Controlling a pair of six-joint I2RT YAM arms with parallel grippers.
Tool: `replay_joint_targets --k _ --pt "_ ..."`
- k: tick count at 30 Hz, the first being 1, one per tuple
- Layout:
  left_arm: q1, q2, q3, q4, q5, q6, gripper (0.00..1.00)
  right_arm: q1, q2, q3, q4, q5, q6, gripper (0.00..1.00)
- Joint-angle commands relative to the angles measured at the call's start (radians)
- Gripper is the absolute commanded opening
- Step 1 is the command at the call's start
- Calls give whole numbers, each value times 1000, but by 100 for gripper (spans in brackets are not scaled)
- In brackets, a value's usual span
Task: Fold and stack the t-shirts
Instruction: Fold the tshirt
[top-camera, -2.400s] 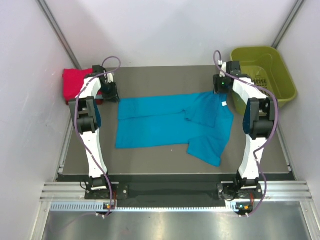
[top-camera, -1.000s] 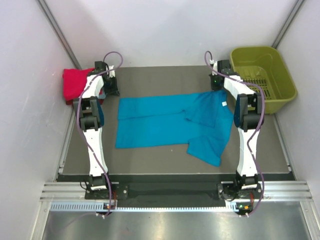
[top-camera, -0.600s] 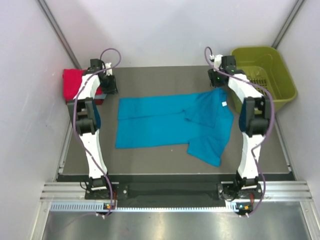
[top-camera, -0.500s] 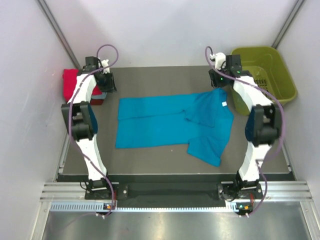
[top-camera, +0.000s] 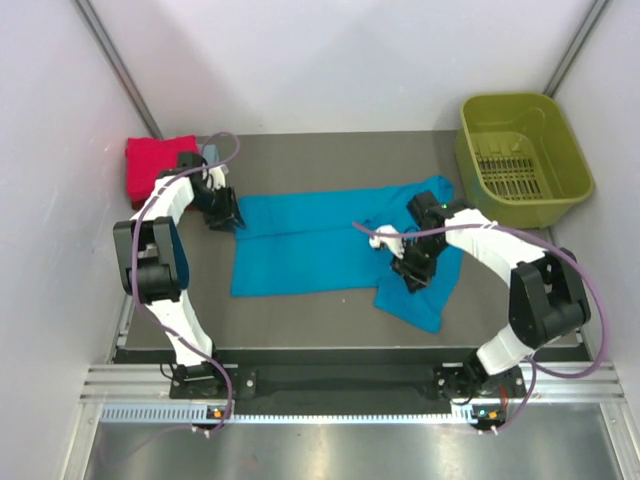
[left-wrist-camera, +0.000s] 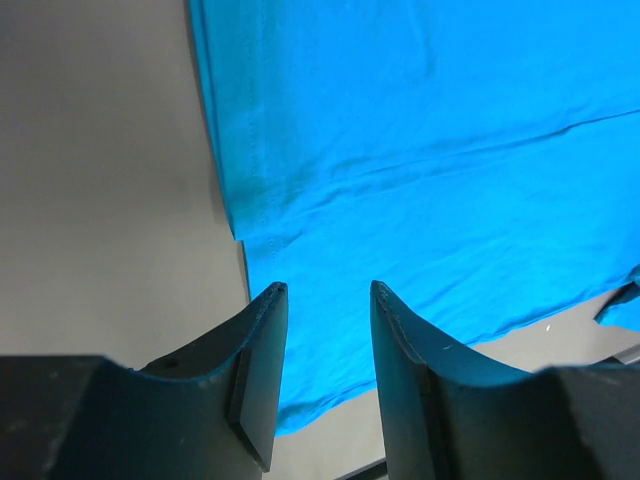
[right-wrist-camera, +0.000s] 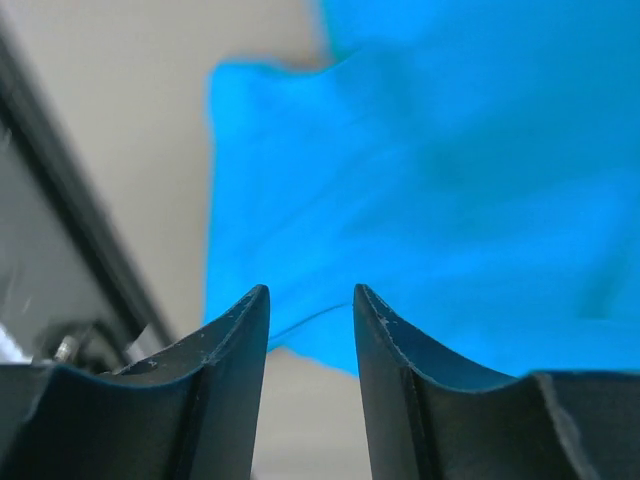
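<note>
At the left gripper (top-camera: 222, 215), fingers (left-wrist-camera: 258, 360) parted by a narrow gap with nothing between them, low over the far-left corner of the teal-blue shirt (top-camera: 320, 245), close to the table's left edge. At the right gripper (top-camera: 412, 275), the same narrow, empty gap, hovering over the near sleeve, toward the near right corner.

Spread across the middle of the table (top-camera: 330, 150), hem to the left and collar to the right, apparently doubled over near the collar. Beyond it, in the far-left corner, a folded red shirt (top-camera: 152, 160) with a pale grey-blue one (top-camera: 210, 152) just beside it. Off the far-right corner, an olive-green basket (top-camera: 505, 97).

Could pinch only the top layer on the left, given so slim an opening over doubled cloth, then drag that layer alone and skew the fold. Could equally miss the hem and close on bare table, with the edge lying flat against it. On the right, likely to bunch the sleeve rather than lift it cleanly. With uneven lift between the two sides, a twisted panel and a lopsided fold.

Thin, soft cotton knit, matte, with a stitched hem line and shallow creases in the left wrist view; limp and apt to sag. Hard, dark, angular, tapered fingers with scuffed edges. Flat, dull grey-brown tabletop. Rigid moulded plastic for the basket, with a slotted floor and rounded rim.
</note>
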Motion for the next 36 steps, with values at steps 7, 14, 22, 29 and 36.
replay_joint_targets --k 7,14,22,29,36 --pt "3 -107 -2 34 9 -23 44 111 -247 -210 -146 53 -159 39" --pt "3 -119 -22 43 0 -38 44 203 -290 -326 -103 99 -120 38" --pt "5 -119 -5 42 -3 -45 44 246 -227 -363 -1 177 -77 37" --pt "5 -127 -23 46 -8 -51 44 266 -189 -424 56 219 -95 37" --pt "5 -134 -46 45 -14 -58 43 295 -198 -481 121 294 -69 34"
